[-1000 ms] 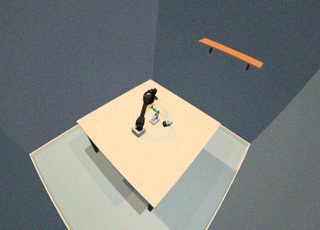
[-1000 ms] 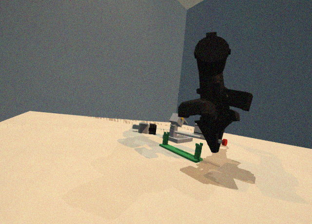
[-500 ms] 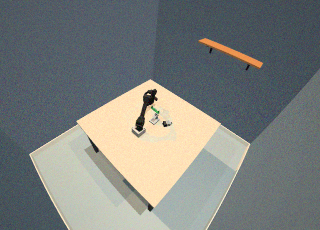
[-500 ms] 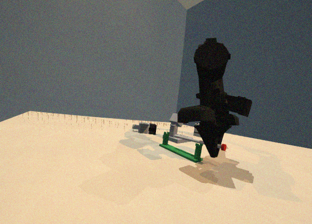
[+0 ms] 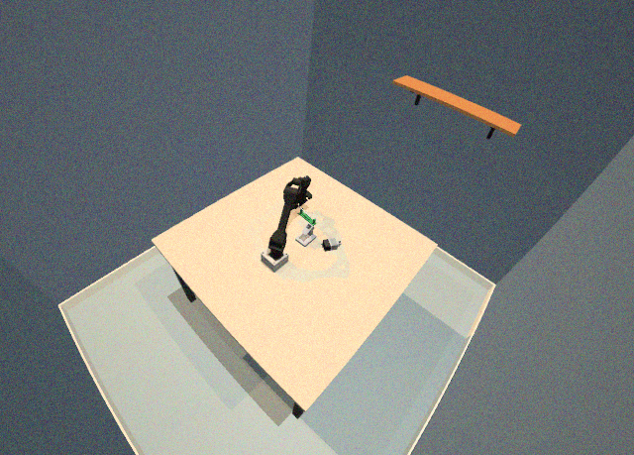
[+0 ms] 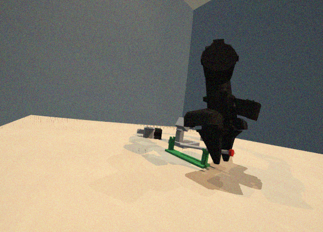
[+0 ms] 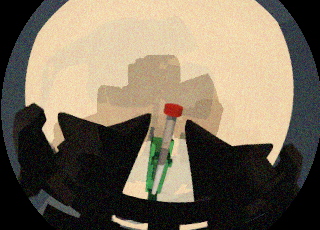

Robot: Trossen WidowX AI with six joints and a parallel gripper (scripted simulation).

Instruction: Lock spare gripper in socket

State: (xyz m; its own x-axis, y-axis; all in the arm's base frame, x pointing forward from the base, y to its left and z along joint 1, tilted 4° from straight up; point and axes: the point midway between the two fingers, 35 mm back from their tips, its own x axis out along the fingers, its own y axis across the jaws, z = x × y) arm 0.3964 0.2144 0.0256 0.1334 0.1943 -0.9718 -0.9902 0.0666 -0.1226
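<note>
Top view: I see a square beige table [image 5: 317,332] in a blue-walled corner, an orange wall shelf [image 5: 456,104] far right, and wide margins around the central cluster.

Exterior view: my black gripper [image 6: 220,160], fingers parted and released, straddles the grey red-capped lock pin [image 6: 226,152] resting on the green cradle [image 6: 186,157].

Wrist view: pin lies loose between fingers.

Blue walls [image 5: 154,81], orange shelf [image 5: 456,103]
</note>
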